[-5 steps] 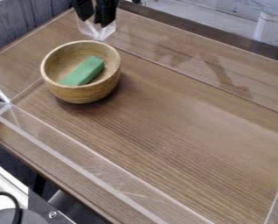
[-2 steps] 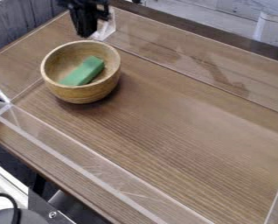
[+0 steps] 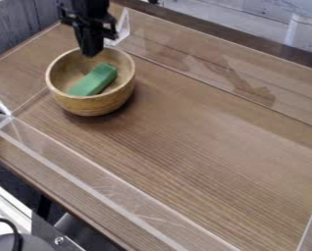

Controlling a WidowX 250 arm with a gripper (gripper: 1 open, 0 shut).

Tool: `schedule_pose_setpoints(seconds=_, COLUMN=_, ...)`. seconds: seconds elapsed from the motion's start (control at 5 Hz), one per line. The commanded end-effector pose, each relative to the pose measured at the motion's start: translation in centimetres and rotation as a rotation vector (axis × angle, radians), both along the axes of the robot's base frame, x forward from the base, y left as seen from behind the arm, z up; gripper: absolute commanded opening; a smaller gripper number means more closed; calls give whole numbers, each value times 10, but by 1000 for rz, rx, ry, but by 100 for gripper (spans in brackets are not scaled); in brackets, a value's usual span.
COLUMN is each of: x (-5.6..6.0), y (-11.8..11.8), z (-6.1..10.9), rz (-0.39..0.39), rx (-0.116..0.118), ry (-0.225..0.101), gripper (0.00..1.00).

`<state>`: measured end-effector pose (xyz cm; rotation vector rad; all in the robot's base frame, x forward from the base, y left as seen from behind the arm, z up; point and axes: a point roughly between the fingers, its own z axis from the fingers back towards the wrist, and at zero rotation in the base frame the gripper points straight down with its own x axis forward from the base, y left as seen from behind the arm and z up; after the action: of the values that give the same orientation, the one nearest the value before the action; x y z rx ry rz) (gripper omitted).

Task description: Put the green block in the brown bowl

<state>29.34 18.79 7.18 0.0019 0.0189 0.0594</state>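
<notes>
The green block lies inside the brown bowl, so I judge the task done. My gripper, jaws clenched on nothing, hangs over the bowl's far rim; I should lift straight up. To the right, the table is open.

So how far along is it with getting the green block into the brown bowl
Looks done: the green block lies inside the brown bowl, leaning against its inner wall. In hand: nothing; the gripper is shut and empty, hanging over the bowl's far rim just above the block. Left: probably only for the arm to pull away, since the block is already where it belongs.
</notes>
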Motion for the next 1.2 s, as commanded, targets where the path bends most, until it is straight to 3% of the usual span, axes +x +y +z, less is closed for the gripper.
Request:
schedule_pose_setpoints(seconds=0.0, x=6, y=10, z=9, rz=5, rx=36, ry=-38, gripper=0)
schedule_pose_setpoints(seconds=0.2, x=6, y=10, z=4, rz=6, rx=31, ry=-32, gripper=0)
schedule_pose_setpoints(seconds=0.4, x=6, y=10, z=6, rz=7, rx=27, ry=-29, gripper=100)
schedule_pose_setpoints(seconds=0.6, x=6, y=9, z=8, rz=8, rx=21, ry=-27, gripper=100)
schedule_pose_setpoints(seconds=1.0, x=8, y=3, z=40, rz=6, rx=10, ry=-83, gripper=100)
